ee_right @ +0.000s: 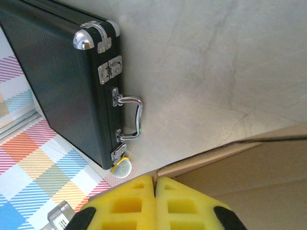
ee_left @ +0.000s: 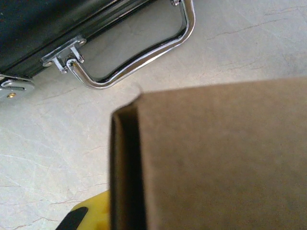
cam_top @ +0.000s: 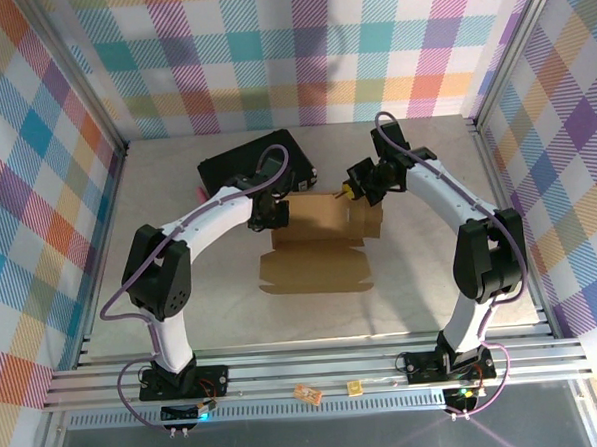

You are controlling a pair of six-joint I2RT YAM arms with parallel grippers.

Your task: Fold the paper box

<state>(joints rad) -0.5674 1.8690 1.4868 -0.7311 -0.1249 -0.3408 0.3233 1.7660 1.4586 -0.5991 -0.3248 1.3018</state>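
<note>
**A:** Left gripper (cam_top: 269, 216) state?

**B:** Pressed together on a wall of the plain brown die-cut cardboard paper box (cam_top: 318, 245). In the wrist view one yellow finger pad (ee_left: 90, 214) sits against the outer face of a folded cardboard edge. The other pad is hidden behind the board.

**A:** Where on the box?

**B:** At its 10 o'clock corner, seen from above.

**A:** Right gripper (ee_right: 156, 186)?

**B:** Yellow fingers flat against each other, nothing between them. It hangs at the box's 1 o'clock corner, just beside an upright side flap. Cannot tell if it touches.

**A:** Box position?

**B:** Middle of the pale marbled table (cam_top: 223, 318), between the two arms. One long flap with notched ends lies flat toward 6 o'clock. The part toward 12 o'clock looks folded up; cannot tell how far.

**A:** Anything near it?

**B:** A black hard-shell briefcase (cam_top: 235, 167) with a curved chrome handle (ee_right: 139, 117), at 11 o'clock from the box. It lies flat with the handle side facing the box. It is close to the box's far-left corner, with bare table between them in the left wrist view. Chrome latches (ee_right: 109, 69) and corner caps run along the handle edge.

**A:** Surround?

**B:** Multicolour checked walls (cam_top: 290, 54) on three sides. Aluminium frame rails (cam_top: 316, 368) at 6 o'clock, by the arm bases.
</note>
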